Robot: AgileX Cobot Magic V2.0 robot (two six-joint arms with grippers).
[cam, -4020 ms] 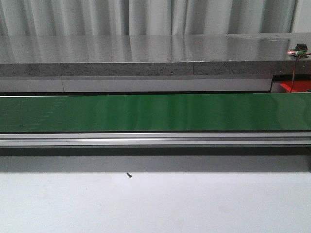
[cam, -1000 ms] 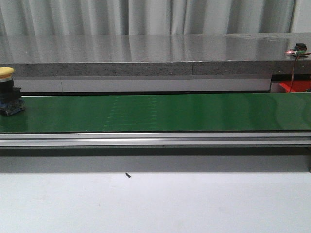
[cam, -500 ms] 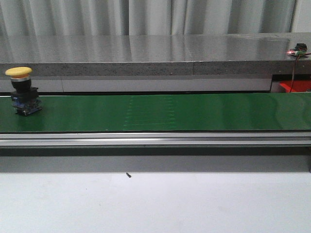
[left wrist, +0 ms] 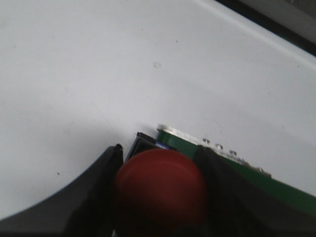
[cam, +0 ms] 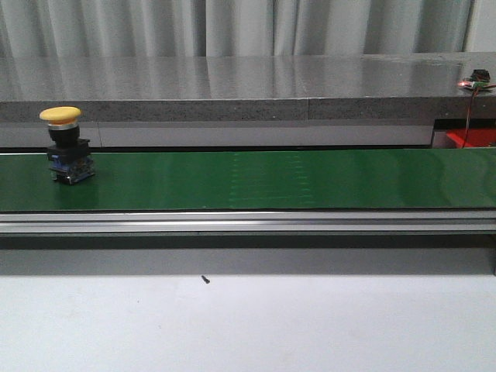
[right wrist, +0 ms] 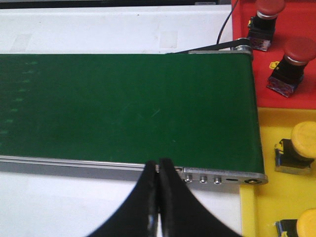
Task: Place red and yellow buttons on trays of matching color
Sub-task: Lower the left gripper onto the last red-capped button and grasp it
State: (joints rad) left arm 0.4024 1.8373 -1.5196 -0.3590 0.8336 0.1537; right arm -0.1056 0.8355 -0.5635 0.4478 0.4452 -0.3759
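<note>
A yellow button [cam: 68, 146] with a black and blue base stands upright on the green belt [cam: 271, 180] at its left end. Neither gripper shows in the front view. In the left wrist view my left gripper [left wrist: 161, 153] is shut on a red button [left wrist: 160, 187], its dark fingers [left wrist: 98, 182] pressing both sides of the cap, over the white table. My right gripper [right wrist: 159, 170] is shut and empty, hanging at the belt's near rail. The red tray [right wrist: 266, 96] holds two red buttons [right wrist: 294, 61]. The yellow tray [right wrist: 276, 197] holds two yellow buttons [right wrist: 296, 145].
A grey stone ledge [cam: 232, 85] and curtains stand behind the belt. An aluminium rail [cam: 248, 223] runs along its front. White table [cam: 248, 325] lies in front. A black cable [right wrist: 224, 27] runs by the belt's end near the red tray.
The yellow button came into view at the belt's left end and has ridden rightward along it. Four seconds ago the belt was bare.
</note>
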